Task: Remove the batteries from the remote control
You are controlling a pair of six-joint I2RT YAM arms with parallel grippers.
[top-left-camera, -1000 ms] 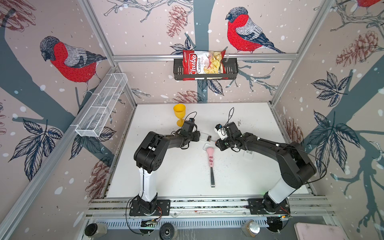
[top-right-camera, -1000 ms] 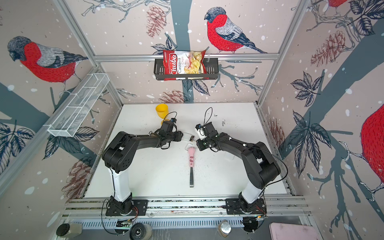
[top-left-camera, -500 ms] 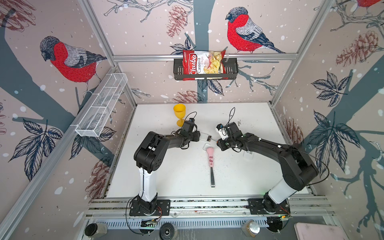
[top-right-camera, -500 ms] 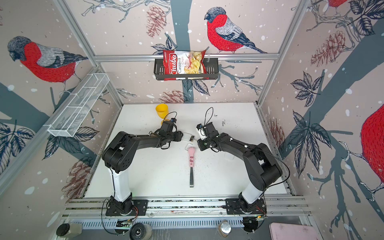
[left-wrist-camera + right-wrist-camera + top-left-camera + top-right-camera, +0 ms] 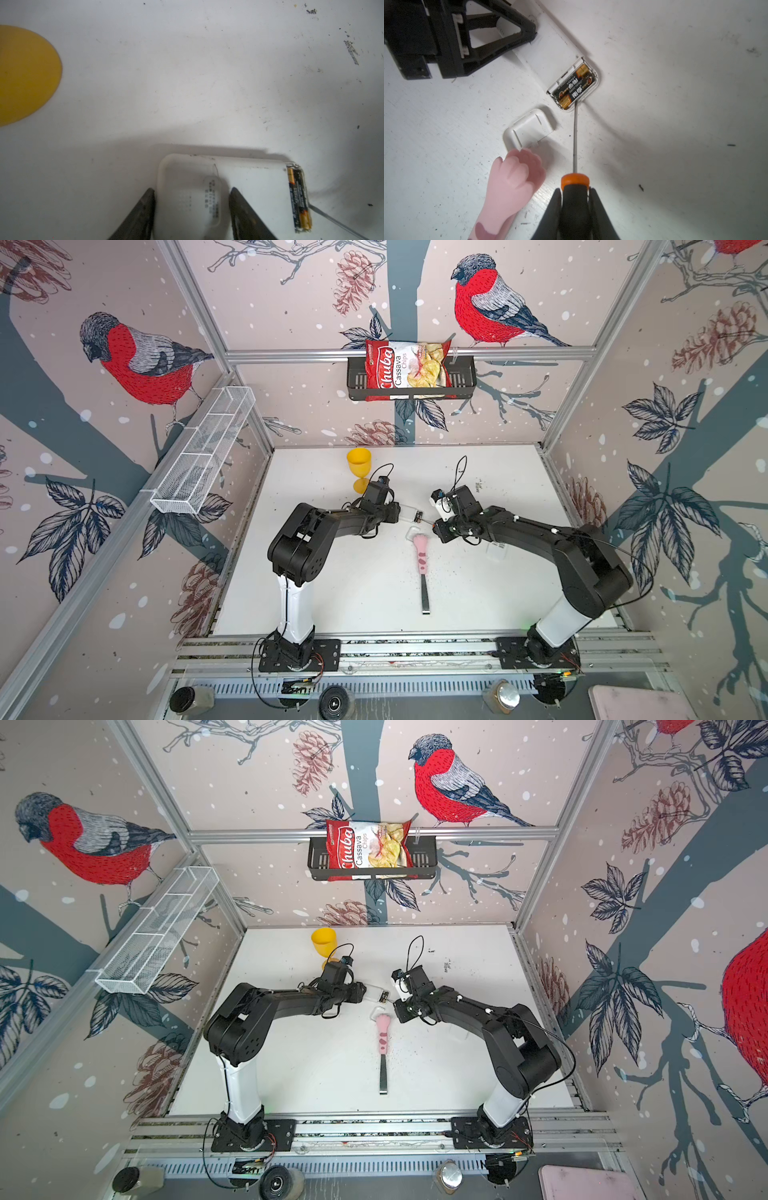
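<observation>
The white remote control [image 5: 550, 52] lies back-up on the table with its end compartment open. Two black batteries [image 5: 574, 87] with gold-orange ends sit side by side inside it; both batteries show in the left wrist view. My left gripper [image 5: 192, 193] is part open around the remote's other end [image 5: 187, 197], one finger on each side. My right gripper [image 5: 575, 193] is shut on the orange-and-black screwdriver [image 5: 575, 135], whose tip touches the compartment's rim beside the batteries. In both top views the two grippers face each other over the remote [image 5: 409, 512].
The white battery cover [image 5: 529, 128] lies loose next to the remote. A pink paw-handled tool [image 5: 422, 556] lies just in front of it. A yellow goblet [image 5: 359, 466] stands behind my left gripper. A black basket [image 5: 463, 381] with a chips bag hangs on the back wall.
</observation>
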